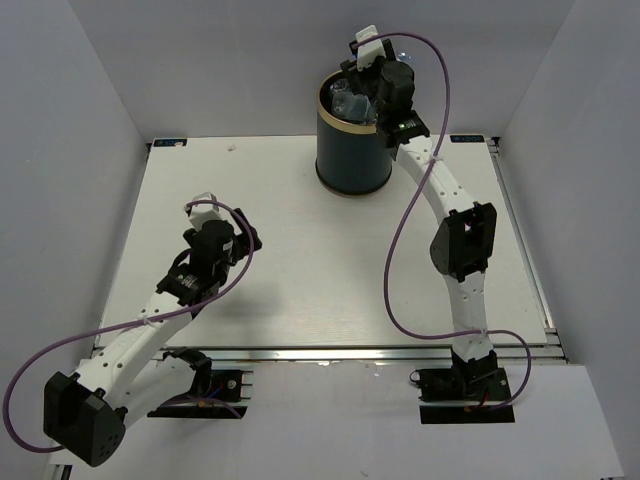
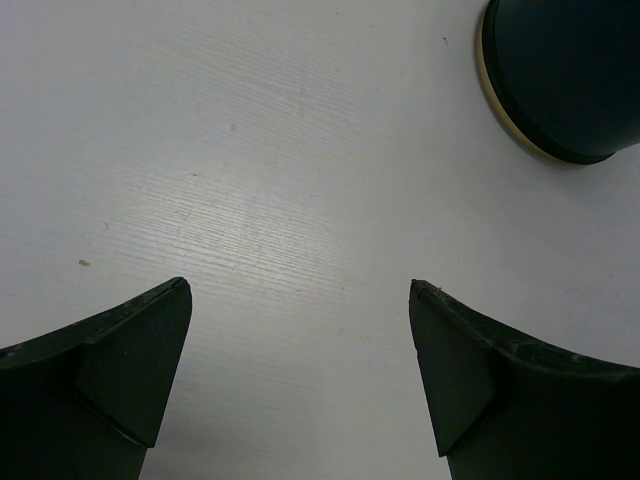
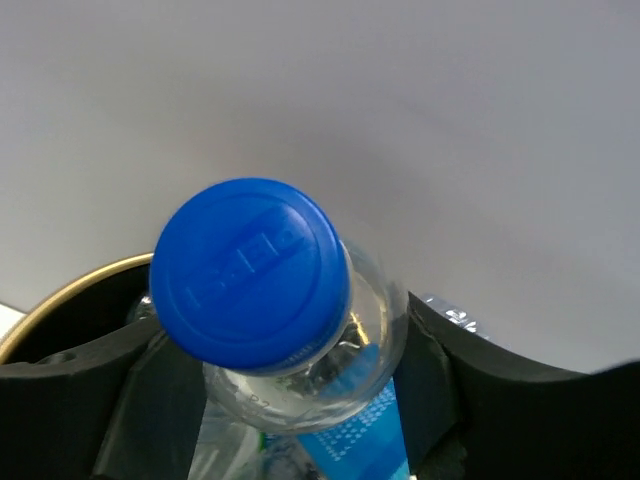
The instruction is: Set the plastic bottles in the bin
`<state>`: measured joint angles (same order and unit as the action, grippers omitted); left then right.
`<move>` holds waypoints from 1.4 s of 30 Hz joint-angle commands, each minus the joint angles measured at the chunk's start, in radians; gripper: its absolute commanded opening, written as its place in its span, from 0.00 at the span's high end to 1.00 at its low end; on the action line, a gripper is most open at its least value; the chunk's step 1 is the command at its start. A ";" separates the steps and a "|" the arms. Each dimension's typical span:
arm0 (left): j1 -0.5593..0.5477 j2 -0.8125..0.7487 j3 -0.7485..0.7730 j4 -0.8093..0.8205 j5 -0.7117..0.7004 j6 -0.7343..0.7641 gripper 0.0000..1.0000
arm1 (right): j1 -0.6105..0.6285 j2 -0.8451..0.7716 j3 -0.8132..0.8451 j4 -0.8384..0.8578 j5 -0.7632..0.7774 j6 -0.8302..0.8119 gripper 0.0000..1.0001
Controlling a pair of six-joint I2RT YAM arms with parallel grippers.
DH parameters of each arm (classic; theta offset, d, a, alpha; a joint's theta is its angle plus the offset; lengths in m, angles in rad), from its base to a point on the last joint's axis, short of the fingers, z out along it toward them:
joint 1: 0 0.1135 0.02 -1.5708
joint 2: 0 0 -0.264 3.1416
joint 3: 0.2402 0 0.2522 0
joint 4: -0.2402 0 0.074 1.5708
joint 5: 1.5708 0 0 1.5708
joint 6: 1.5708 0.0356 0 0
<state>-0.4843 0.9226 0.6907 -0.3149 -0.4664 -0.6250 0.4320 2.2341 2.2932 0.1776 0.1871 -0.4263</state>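
My right hand (image 1: 372,62) is letting go of a blue-capped bottle (image 3: 250,275), cap pointing up toward my wrist, just above the bin's (image 1: 352,150) far right rim. My left hand (image 2: 300,385) is hovering wide open and empty over the table (image 1: 300,290), well apart.

Your top view looks down on the whole desk (image 1: 300,290) from above its near edge. The left wrist view faces the desk closely; the right looks closely across the rim of the bin (image 1: 352,150). All share that bin at the far edge.

Left gripper (image 2: 298,300) wide, right (image 3: 280,380) seemingly opening
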 commanded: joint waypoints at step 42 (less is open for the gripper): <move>0.003 -0.151 0.007 -0.167 -0.018 -0.131 0.02 | 0.065 -1.427 -1.657 -0.176 0.321 0.840 0.11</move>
<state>-0.4843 0.8154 0.7258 -0.4381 -0.4850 -0.7296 0.4984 0.8547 0.6533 0.0708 0.4168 0.2539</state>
